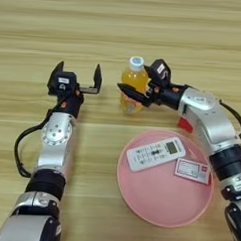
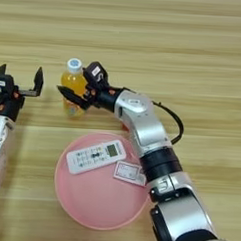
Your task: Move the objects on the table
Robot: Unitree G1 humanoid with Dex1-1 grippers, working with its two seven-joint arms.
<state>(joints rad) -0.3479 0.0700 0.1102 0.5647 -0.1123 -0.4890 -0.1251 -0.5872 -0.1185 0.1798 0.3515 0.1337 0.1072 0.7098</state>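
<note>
Taking the big round pink plate [image 1: 163, 205] as the landmark, the left end effector [image 1: 78, 76] hovers above the wide light-brown wooden surface [image 1: 122, 22] well up and to the left of it, black fingers spread wide and empty. Just above the plate's upper-left rim, held in the air, is the small orange-drink bottle with a white cap [image 1: 134, 82], upright, with the right end effector [image 1: 139, 88] reaching in from the right, its fingers around the bottle's body, apparently gripping it. On the plate lie the white remote control with grey buttons [image 1: 155, 153] and, to its right, the flat white-and-red card-like box [image 1: 192, 170]. A small red cube [image 1: 185, 125] peeks out under the right arm, just beyond the plate's upper-right rim. The step looks like moving the bottle: keep the grip low and firm, lift straight, keep it upright, and clear the remote.
</note>
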